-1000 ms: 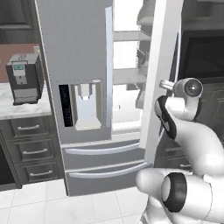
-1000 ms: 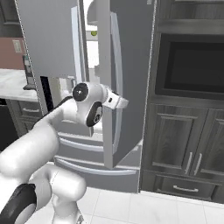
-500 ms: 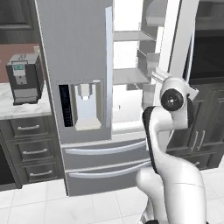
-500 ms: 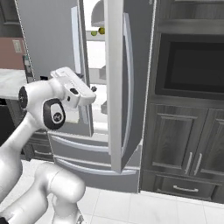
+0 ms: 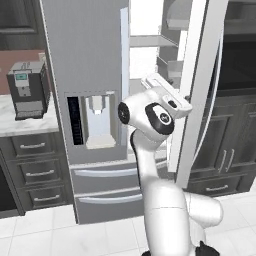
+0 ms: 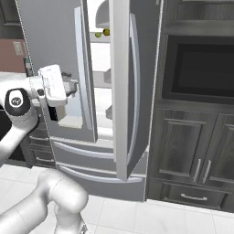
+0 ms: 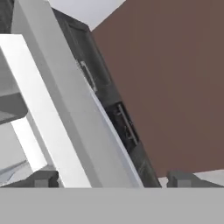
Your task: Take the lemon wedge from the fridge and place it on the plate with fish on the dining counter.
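While the jaws stand spread wide with nothing between them, the gripper (image 7: 111, 177) points along the edge of the open right door of the fridge (image 5: 95, 60). In the hand view one small dark finger tip (image 7: 41, 178) rises on either side of that door's pale, smooth edge, with dark cabinet fronts and a flat brown wall behind. In the right base view the gripper (image 6: 68, 87) sits just beside the left door's long curved handle, level with the fridge's middle shelves.

The lemon wedge cannot be made out for sure: small yellow-green things (image 6: 101, 33) lie on an upper shelf inside, above the gripper and deeper in, too small to tell apart.

The fridge is tall, of brushed grey steel, with a white interior, flat white shelves and two wide lower drawers with bar handles. Its shut left door carries a dark water dispenser panel (image 5: 95, 121). To its left a boxy dark coffee machine (image 5: 27, 90) stands on a white-grey marbled surface (image 5: 25, 125) over dark drawers. To its right are dark panelled cabinets (image 6: 196, 151) with a recessed black oven (image 6: 199, 68). The floor is of pale square tiles.
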